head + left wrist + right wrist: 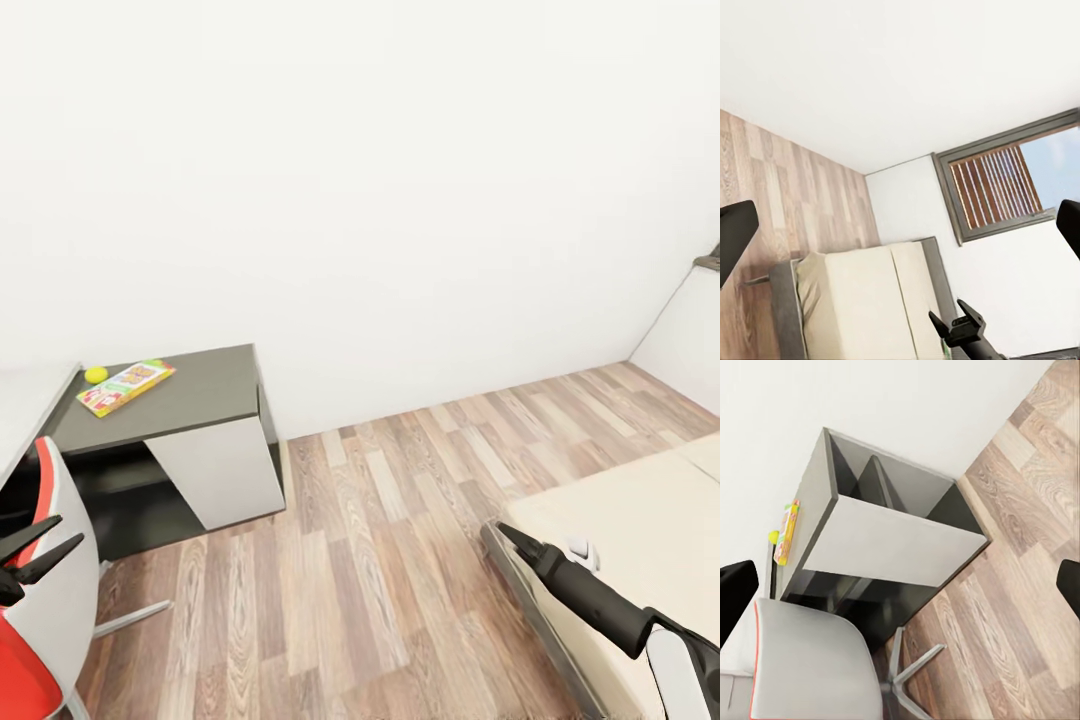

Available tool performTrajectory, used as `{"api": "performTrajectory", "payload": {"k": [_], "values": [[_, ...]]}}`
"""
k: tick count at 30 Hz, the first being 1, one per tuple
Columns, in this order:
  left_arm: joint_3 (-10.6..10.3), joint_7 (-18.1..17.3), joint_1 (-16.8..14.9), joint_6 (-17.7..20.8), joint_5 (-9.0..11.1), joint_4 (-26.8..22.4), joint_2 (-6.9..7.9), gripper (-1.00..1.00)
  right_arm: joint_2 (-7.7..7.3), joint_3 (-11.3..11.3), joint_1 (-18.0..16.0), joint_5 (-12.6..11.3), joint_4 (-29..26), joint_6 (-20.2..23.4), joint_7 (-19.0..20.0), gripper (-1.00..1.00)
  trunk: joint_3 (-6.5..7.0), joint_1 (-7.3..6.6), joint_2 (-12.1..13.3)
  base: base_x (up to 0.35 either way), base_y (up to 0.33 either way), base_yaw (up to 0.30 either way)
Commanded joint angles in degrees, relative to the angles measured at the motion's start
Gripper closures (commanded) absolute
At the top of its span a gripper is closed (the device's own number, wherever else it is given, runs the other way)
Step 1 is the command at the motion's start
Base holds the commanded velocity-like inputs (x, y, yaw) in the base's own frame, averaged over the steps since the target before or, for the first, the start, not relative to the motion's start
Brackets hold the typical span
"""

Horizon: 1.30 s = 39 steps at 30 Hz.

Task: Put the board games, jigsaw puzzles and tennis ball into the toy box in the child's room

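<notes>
Right now you are holding both pincers spread and empty: the left gripper (pixel 25 553) low at near left, the right gripper (pixel 512 537) over the cream mattress bed (pixel 640 510). Far left, a bright cartoon-printed board game box (pixel 126 386) is lying beside a small yellow-green tennis ball (pixel 96 375) on the low dark cabinet (pixel 200 385).

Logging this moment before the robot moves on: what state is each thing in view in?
Small yellow-green tennis ball: resting on the low dark cabinet, beside the game box.
Colourful cartoon-printed board game box: lying flat, closed.
Low dark cabinet with white door: door shut.
Cream mattress bed: bare where visible.
Left gripper: open, empty.
Right gripper: open, empty.
</notes>
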Motion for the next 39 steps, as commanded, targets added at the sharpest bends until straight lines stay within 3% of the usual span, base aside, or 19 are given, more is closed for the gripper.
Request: {"api": "performTrajectory", "payload": {"k": [1,39], "values": [[0.04,-0.13,-0.02,0.26,0.02,0.00,0.01,-1.00,0.02,-0.08,-0.07,0.00,-0.01,0.36,0.18,-1.00,-0.16,0.03,-0.11,0.000,0.000,-0.220],[0.04,-0.12,-0.02,-0.01,-0.01,-0.07,-0.03,-1.00,0.03,-0.08,-0.07,0.09,-0.01,0.36,0.11,-1.00,-2.43,0.03,-0.11,0.000,0.000,-0.220]]}}
